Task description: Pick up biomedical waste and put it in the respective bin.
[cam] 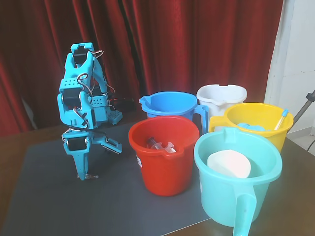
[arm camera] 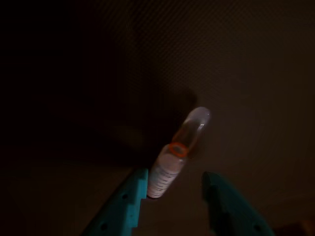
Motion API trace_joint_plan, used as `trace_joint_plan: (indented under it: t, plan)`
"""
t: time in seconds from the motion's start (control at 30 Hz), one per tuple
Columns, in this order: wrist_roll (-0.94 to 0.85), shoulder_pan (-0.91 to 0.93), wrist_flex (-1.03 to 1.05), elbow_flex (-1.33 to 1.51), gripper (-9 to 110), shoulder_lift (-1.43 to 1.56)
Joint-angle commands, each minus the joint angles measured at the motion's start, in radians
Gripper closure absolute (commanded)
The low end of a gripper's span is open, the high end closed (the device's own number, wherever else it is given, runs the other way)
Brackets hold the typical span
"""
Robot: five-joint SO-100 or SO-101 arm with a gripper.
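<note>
teal bucket: handle cut off by the fixed view's bottom edge.
vial: too small to make out in the fixed view; wrist view dark.
gripper: fingers cut off at the wrist view's bottom edge.
white bucket: lower part hidden behind the yellow bucket.

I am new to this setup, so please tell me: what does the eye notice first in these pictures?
In the fixed view, five bright buckets crowd the right: red bucket and teal bucket in front. On the left, the blue arm reaches down, its hand at the dark mat. In the dim wrist view, a clear vial lies between the open fingers.
</note>
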Motion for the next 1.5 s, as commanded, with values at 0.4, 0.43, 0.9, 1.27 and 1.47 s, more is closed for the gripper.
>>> trace_joint_plan:
  t: [0.4, 0.43, 0.9, 1.27, 1.47]
  plan:
    - [-0.008, 0.048, -0.041, 0.025, 90, 0.009]
    - [-0.009, 0.054, -0.071, 0.048, 90, 0.011]
    - [-0.074, 0.057, -0.175, 0.11, 102, 0.012]
    - [0.017, 0.109, -0.037, -0.054, 102, 0.012]
    - [0.146, 0.025, 0.422, -0.39, 102, 0.025]
